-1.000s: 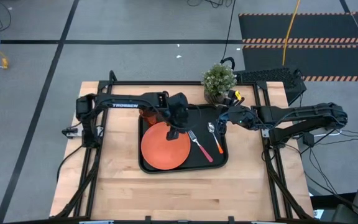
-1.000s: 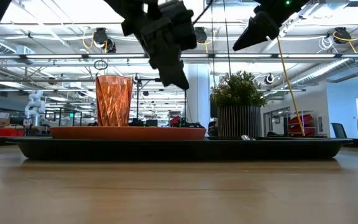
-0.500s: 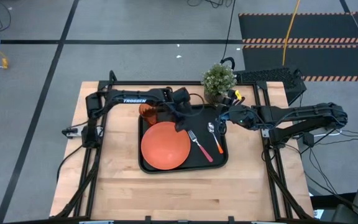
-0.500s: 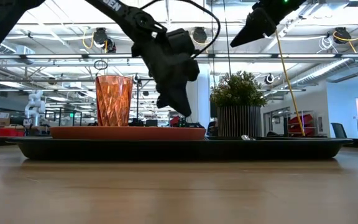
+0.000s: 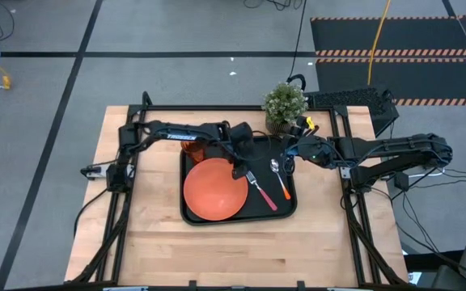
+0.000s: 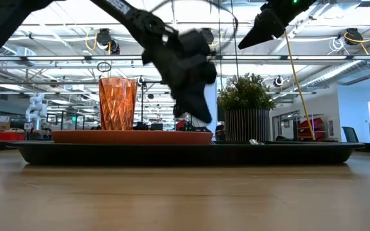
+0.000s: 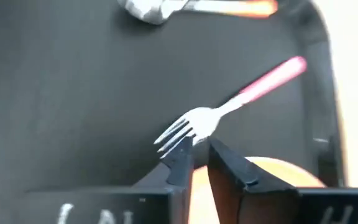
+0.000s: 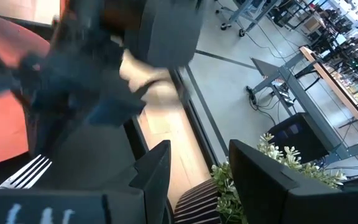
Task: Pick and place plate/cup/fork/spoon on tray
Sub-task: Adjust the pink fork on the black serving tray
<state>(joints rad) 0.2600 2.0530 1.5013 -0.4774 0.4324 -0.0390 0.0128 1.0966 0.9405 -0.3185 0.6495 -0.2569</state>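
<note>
The black tray (image 5: 288,212) lies mid-table. On it lie the orange plate (image 5: 213,191), the fork (image 5: 262,192) with its pinkish-red handle, and the orange-handled spoon (image 5: 281,181). The amber cup (image 6: 117,104) stands upright at the tray's far left corner, partly hidden under my left arm in the high view. My left gripper (image 7: 201,155) hovers low over the plate's right rim, just by the fork's tines (image 7: 178,132). Its fingers are almost together and hold nothing. My right gripper (image 8: 194,174) is open and empty, high above the spoon's bowl (image 5: 275,166).
A potted green plant (image 5: 284,103) stands just beyond the tray's far right corner, close to my right gripper. Bare wooden table (image 5: 241,246) lies in front of the tray and on both sides of it.
My left gripper has gone down and toward the table's right, from above the plate's far part to its right rim beside the fork's tines. The plate, cup, fork and spoon have stayed in place.
</note>
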